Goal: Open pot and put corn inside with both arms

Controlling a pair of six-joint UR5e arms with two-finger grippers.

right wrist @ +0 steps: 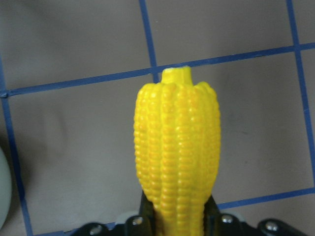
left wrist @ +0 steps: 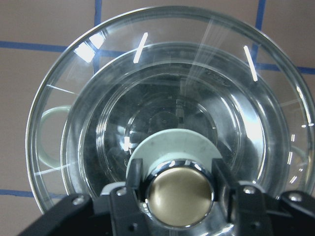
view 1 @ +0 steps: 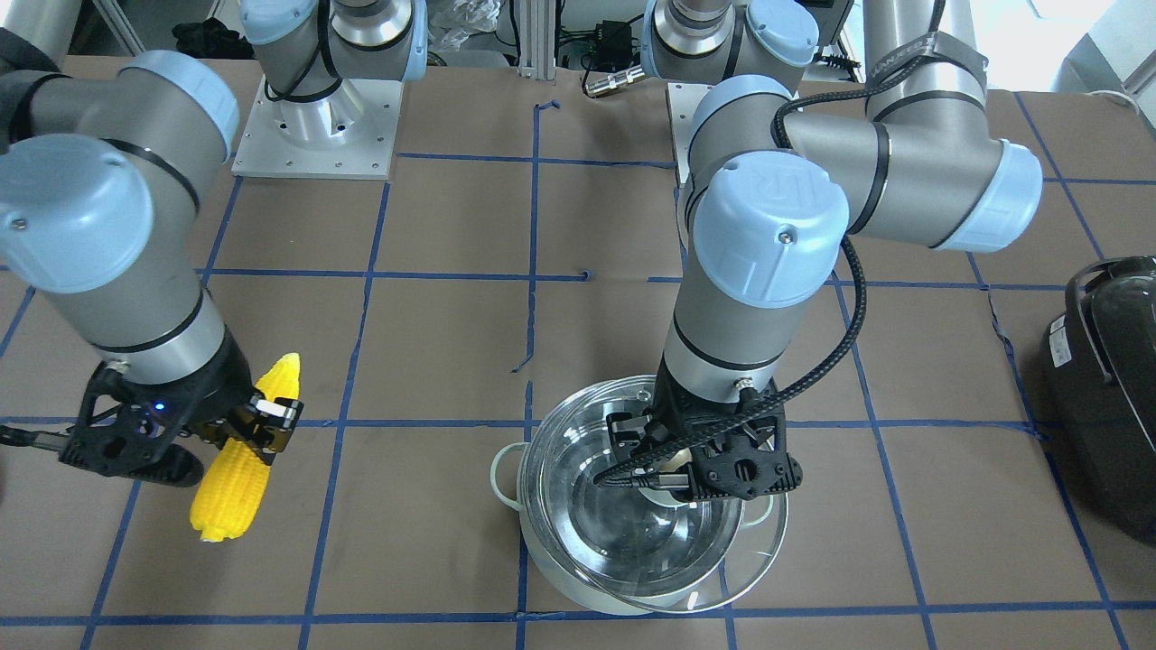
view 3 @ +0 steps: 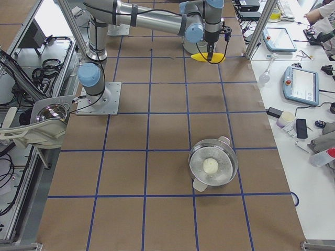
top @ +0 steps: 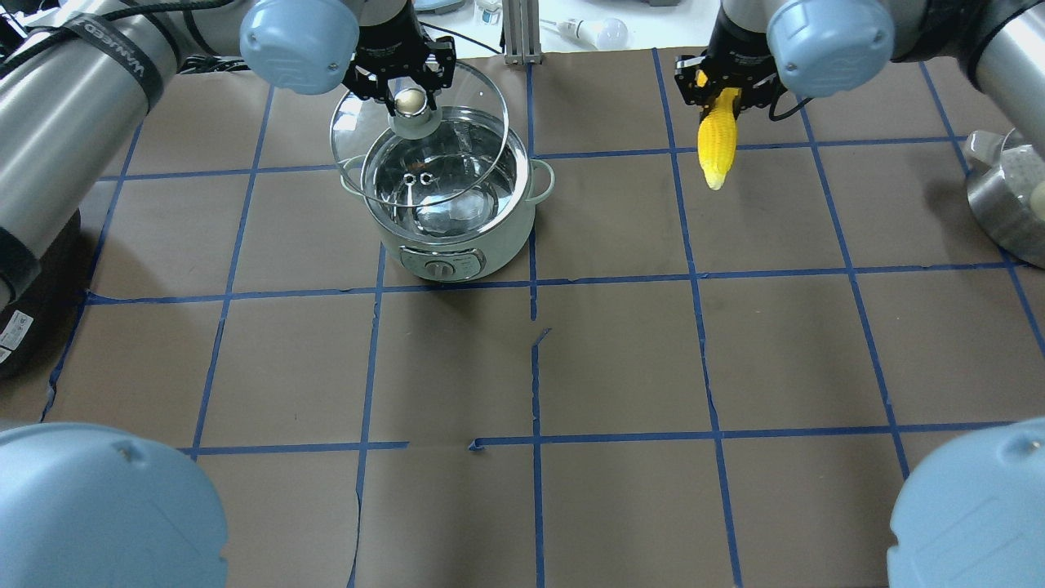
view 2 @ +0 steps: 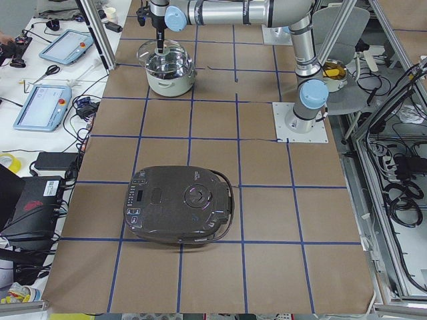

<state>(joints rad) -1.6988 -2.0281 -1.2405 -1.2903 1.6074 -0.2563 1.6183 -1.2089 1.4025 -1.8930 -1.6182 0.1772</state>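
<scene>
The mint-white pot [top: 490, 245] stands on the brown table, its steel inside showing. My left gripper [top: 411, 100] is shut on the gold knob [left wrist: 179, 196] of the clear glass lid [top: 359, 155]. It holds the lid a little above the rim, shifted toward the far side and my left; the lid also shows in the front view [view 1: 759, 551]. My right gripper [top: 725, 94] is shut on the yellow corn [top: 716, 143], to the right of the pot. The cob hangs tilted over the table and also shows in the front view [view 1: 237, 469] and the right wrist view [right wrist: 177, 152].
A large black glossy appliance [view 1: 1106, 397] sits at the table's left end. A steel steamer bowl [view 3: 212, 167] with a white ball in it stands at the right end. Blue tape lines grid the brown table.
</scene>
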